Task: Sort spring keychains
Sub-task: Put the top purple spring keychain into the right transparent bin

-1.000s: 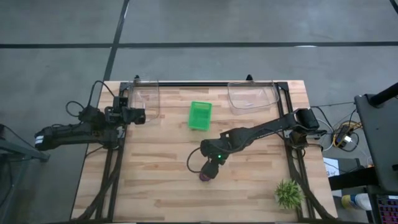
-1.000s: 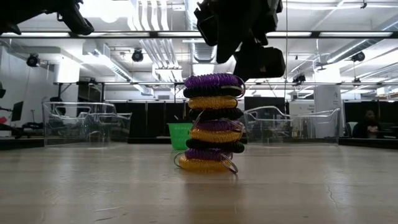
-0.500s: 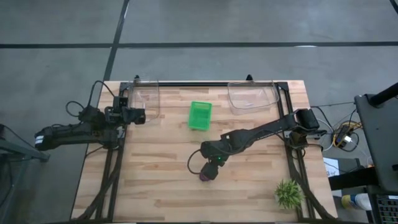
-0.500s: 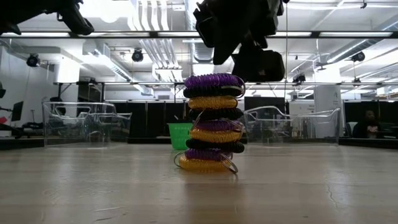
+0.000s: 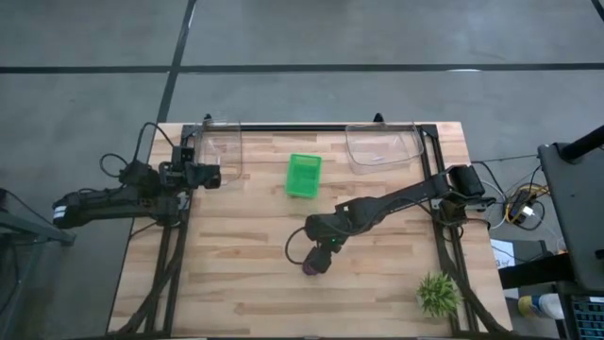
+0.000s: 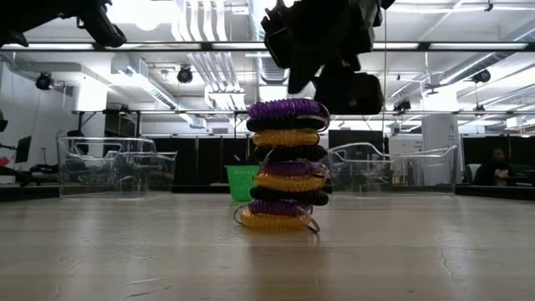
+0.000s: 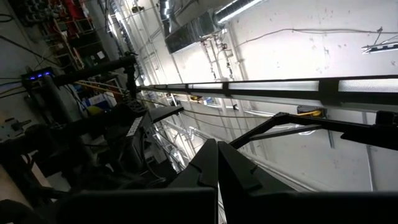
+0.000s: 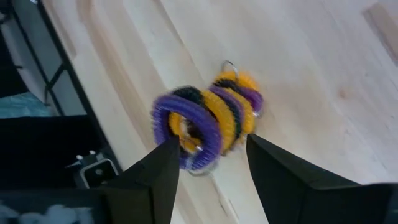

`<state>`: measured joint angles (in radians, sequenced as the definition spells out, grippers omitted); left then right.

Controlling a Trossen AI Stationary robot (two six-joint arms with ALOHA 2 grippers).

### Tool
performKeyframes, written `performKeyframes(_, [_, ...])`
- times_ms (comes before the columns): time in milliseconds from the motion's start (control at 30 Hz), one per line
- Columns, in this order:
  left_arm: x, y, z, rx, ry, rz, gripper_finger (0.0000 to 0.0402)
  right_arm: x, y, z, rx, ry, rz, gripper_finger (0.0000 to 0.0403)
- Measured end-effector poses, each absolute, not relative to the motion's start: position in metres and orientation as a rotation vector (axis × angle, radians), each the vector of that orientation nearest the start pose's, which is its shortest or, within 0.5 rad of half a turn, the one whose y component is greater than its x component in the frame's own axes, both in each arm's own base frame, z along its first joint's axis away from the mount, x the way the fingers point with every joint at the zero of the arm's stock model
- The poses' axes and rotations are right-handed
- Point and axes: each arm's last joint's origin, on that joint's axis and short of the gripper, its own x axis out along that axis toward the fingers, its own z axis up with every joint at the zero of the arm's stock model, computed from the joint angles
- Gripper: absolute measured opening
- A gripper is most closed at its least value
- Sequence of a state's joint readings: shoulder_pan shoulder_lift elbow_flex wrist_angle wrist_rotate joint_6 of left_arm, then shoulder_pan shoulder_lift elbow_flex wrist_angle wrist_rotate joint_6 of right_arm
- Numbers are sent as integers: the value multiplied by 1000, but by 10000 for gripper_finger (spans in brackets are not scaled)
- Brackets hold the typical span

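Several spring keychains (image 6: 284, 165) stacked in one column on the desk (image 6: 401, 251), mid-desk; right hand (image 8: 208, 155) directly above, fingers spread, grasping nothing. Beyond, green basket (image 5: 303, 176); left hand (image 5: 213, 176) clenched at far-left edge.

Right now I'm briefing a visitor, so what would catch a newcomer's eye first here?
The stack of spring keychains, purple, orange-yellow and black coils piled upright near the table's middle. The right gripper hangs open just above its top coil, while the left gripper waits shut at the table's left edge by a clear bin.
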<state>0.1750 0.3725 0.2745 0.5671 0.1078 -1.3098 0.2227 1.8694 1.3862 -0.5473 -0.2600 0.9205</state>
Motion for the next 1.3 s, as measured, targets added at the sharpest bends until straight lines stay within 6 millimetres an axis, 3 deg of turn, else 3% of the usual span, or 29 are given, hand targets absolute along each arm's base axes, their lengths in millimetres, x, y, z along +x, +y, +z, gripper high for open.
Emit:
performKeyframes(500, [109, 16, 279, -1220, -434, -248, 3, 384, 95, 201, 835, 1187, -79, 159])
performKeyframes(1300, [109, 16, 279, -1222, -436, -245, 3, 384, 96, 202, 833, 1184, -73, 53])
